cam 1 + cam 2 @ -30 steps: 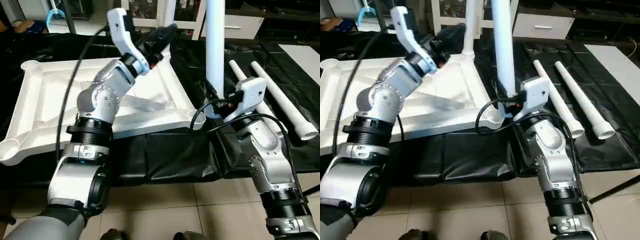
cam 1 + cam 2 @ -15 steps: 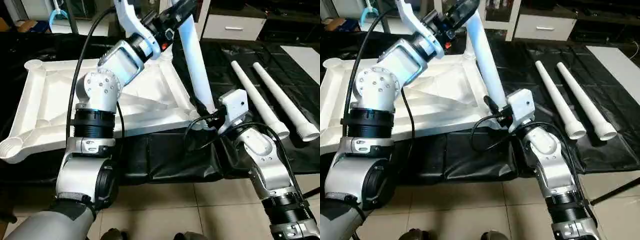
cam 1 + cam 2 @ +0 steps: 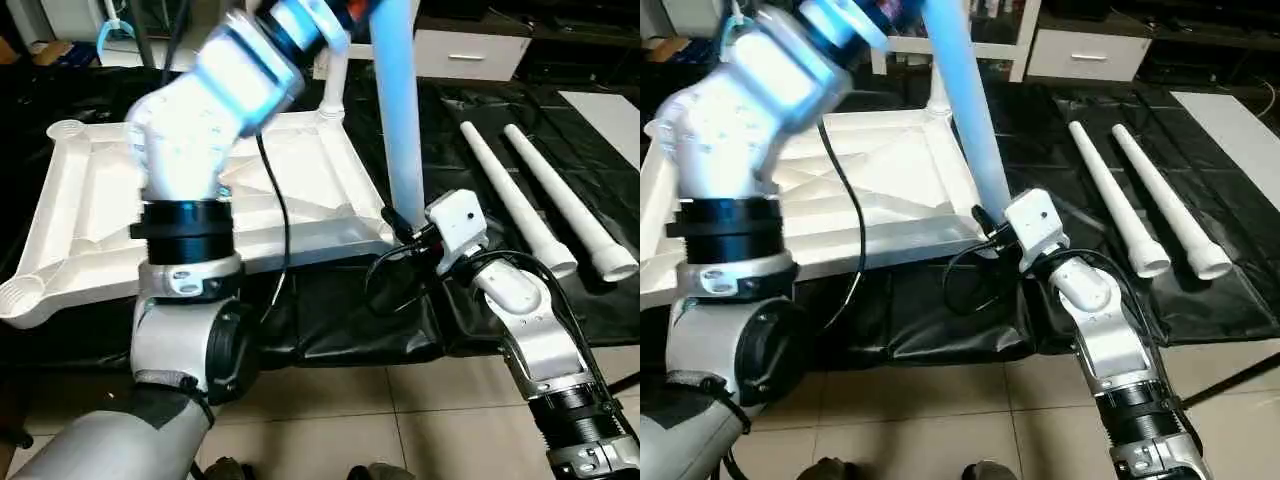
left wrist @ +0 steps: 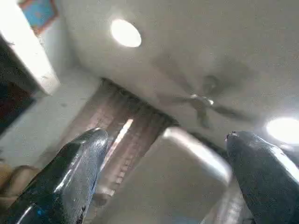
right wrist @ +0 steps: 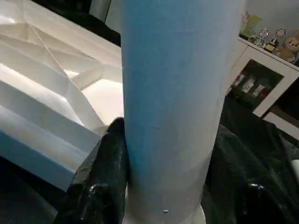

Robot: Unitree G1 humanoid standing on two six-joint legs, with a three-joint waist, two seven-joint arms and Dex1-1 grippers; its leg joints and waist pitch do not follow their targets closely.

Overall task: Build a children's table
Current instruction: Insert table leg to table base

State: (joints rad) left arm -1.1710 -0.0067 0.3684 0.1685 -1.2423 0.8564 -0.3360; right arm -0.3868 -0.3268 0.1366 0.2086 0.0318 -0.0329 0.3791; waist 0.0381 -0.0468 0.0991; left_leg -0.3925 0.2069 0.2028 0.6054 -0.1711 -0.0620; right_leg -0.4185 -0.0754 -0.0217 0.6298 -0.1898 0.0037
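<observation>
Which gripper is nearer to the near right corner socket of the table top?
Right. The right gripper is clamped on the upright leg just above that corner socket of the table top. The left gripper is raised high, pointing at the ceiling.

Bright ceiling lamps point(image 4: 125, 32) glare overhead; the left arm point(image 3: 215, 95) is motion-blurred.

The white table top point(image 3: 90, 200) lies upside down on the black sheet, its X-shaped ribs facing up and a round socket at each rounded corner. One white leg point(image 3: 336, 80) stands upright in the far right socket. Another leg point(image 3: 398, 120) rises from the near right corner, leaning slightly. Two more legs point(image 3: 512, 195) point(image 3: 568, 205) lie side by side on the sheet to the right, well apart from the top, open ends nearest.
</observation>
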